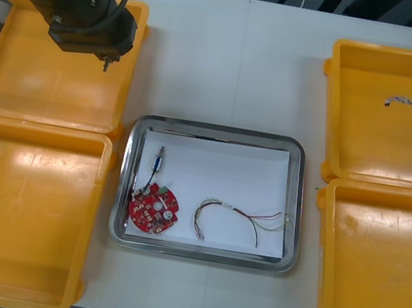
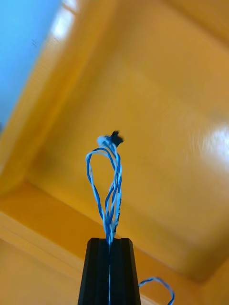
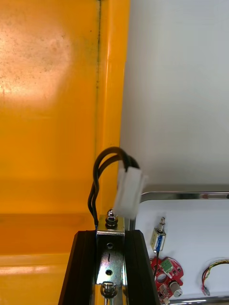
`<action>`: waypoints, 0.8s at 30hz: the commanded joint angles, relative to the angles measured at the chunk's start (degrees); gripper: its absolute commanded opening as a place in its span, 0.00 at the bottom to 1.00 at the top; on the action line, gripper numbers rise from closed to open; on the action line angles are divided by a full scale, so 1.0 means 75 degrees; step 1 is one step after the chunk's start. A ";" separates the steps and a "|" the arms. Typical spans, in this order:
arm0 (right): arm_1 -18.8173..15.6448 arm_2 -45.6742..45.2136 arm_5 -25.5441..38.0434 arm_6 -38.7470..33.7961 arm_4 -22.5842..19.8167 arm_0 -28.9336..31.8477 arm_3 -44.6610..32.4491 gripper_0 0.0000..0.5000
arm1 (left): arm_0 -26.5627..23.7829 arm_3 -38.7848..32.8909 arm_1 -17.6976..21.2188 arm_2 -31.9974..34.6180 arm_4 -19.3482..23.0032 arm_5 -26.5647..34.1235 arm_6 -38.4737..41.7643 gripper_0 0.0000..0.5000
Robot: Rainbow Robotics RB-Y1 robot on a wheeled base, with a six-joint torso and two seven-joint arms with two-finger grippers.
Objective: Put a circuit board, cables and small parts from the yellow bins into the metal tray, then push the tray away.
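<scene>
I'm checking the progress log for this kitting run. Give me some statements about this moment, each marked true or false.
1. The round red circuit board lies in the shiny metal tray. True.
2. The right claw is open and holds nothing. False: it is shut on the twisted blue and white cable, above a yellow bin.
3. The left claw grips a small metal part that carries a black cable loop. True.
4. The tray holds no cable yet. False: a red and yellow cable lies in it, beside the board.
</scene>
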 commanded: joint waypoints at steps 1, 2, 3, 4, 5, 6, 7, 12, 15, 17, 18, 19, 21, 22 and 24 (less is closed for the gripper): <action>-0.0321 -0.0179 0.0040 -0.0037 -0.0839 0.0230 -0.1127 0.00 | 0.0091 -0.0280 -0.0121 0.0237 -0.0066 0.0062 0.0772 0.00; -0.0309 -0.0156 0.0040 -0.0037 -0.1167 0.0289 -0.1362 0.00 | 0.0091 -0.0280 -0.0109 0.0237 -0.0066 0.0062 0.0772 0.00; -0.0309 -0.0144 0.0040 -0.0037 -0.1530 0.0383 -0.1561 0.00 | 0.0091 -0.0280 -0.0121 0.0237 -0.0066 0.0062 0.0772 0.00; -0.0309 -0.0121 0.0040 -0.0037 -0.1718 0.0429 -0.1643 0.00 | 0.0091 -0.0280 -0.0109 0.0248 -0.0054 0.0062 0.0772 0.00; -0.0309 -0.0074 0.0040 -0.0048 -0.2058 0.0523 -0.1819 0.00 | 0.0091 -0.0280 -0.0109 0.0248 -0.0054 0.0062 0.0772 0.00; -0.0309 -0.0015 0.0040 -0.0048 -0.2374 0.0594 -0.1994 0.00 | 0.0091 -0.0280 -0.0121 0.0237 -0.0054 0.0062 0.0772 0.00; -0.0309 0.0032 0.0040 -0.0048 -0.2491 0.0629 -0.2076 0.00 | 0.0079 -0.0280 -0.0121 0.0248 -0.0054 0.0062 0.0772 0.00; -0.0309 0.0664 0.0040 -0.0060 -0.3265 0.0746 -0.3002 0.00 | 0.0091 -0.0280 -0.0121 0.0260 -0.0054 0.0062 0.0772 0.00; -0.0274 0.1145 0.0040 -0.0072 -0.3487 0.0734 -0.3506 0.00 | 0.0091 -0.0280 -0.0121 0.0248 -0.0043 0.0062 0.0772 0.00; -0.0239 0.1391 0.0040 -0.0095 -0.3569 0.0734 -0.3764 0.00 | 0.0091 -0.0268 -0.0121 0.0260 -0.0043 0.0062 0.0772 0.00; -0.0192 0.1578 0.0040 -0.0095 -0.3616 0.0734 -0.3905 0.00 | 0.0091 -0.0280 -0.0121 0.0272 -0.0043 0.0062 0.0772 0.00; -0.0168 0.1660 0.0040 -0.0095 -0.3628 0.0734 -0.3963 0.00 | 0.0091 -0.0280 -0.0121 0.0272 -0.0043 0.0062 0.0772 0.00; -0.0051 0.2047 0.0040 -0.0072 -0.3675 0.0734 -0.4291 0.00 | 0.0091 -0.0280 -0.0121 0.0272 -0.0031 0.0062 0.0784 0.00; 0.0007 0.2211 0.0040 -0.0072 -0.3675 0.0746 -0.4408 0.00 | 0.0091 -0.0280 -0.0109 0.0307 -0.0031 0.0062 0.0784 0.00; 0.0113 0.2504 0.0040 -0.0107 -0.3663 0.0746 -0.4608 0.00 | 0.0091 -0.0280 -0.0121 0.0330 0.0004 0.0062 0.0772 0.00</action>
